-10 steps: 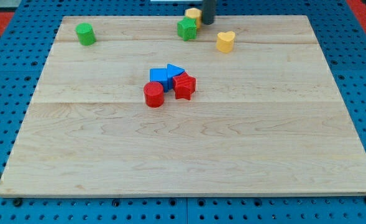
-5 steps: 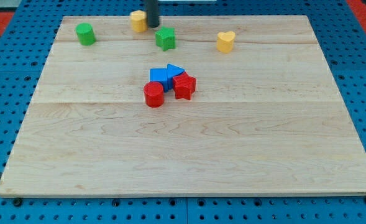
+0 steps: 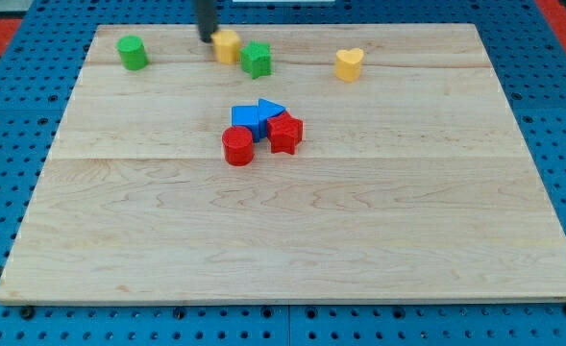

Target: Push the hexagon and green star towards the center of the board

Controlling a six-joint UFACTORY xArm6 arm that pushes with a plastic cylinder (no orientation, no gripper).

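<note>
touching yellow hexagon (image 3: 227,45) upper-left: my tip (image 3: 207,38); green star (image 3: 257,60) just right | end effector: plain rod, nothing grasped

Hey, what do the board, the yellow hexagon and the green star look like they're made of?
Board: pale wood, matte, judging by the grain lines and plank seams. Yellow hexagon and green star: uniform solid colour with no grain showing, so probably painted wood or plastic; the view cannot settle which. My tip sits at the hexagon's left.
</note>
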